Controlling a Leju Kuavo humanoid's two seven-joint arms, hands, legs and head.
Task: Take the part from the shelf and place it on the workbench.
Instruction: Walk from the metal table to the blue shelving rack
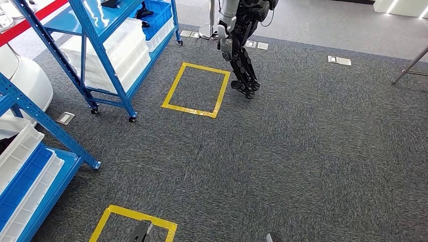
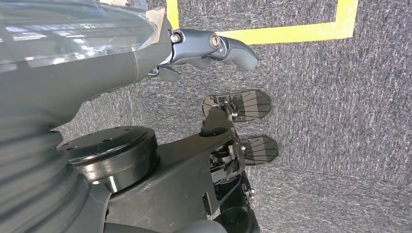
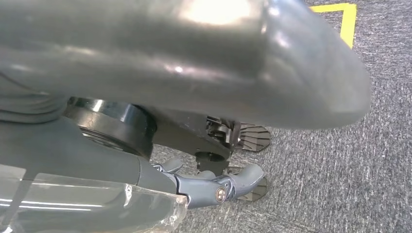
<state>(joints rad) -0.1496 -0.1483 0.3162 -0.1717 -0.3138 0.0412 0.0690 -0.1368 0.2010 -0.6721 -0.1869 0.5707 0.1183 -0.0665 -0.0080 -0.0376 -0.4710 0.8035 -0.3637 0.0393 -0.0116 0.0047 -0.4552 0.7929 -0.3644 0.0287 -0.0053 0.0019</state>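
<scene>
- While both arms hang over the carpet, the left hand (image 2: 197, 48) and right hand (image 3: 214, 190) hold nothing visible; whether their fingers are apart or curled cannot be told.
- The part cannot be picked out with certainty; dark items (image 1: 144, 10) lie in a blue bin (image 1: 164, 16) on the shelf (image 1: 99, 50), upper left of the frame.
- Likely hazards: a second robot (image 1: 241, 50), top centre, stands near that shelf, so an approach could clip it; an uncertain target invites grabbing the wrong item.

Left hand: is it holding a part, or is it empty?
Empty. Left wrist view: the left hand hangs over grey carpet, nothing between its fingers.
</scene>
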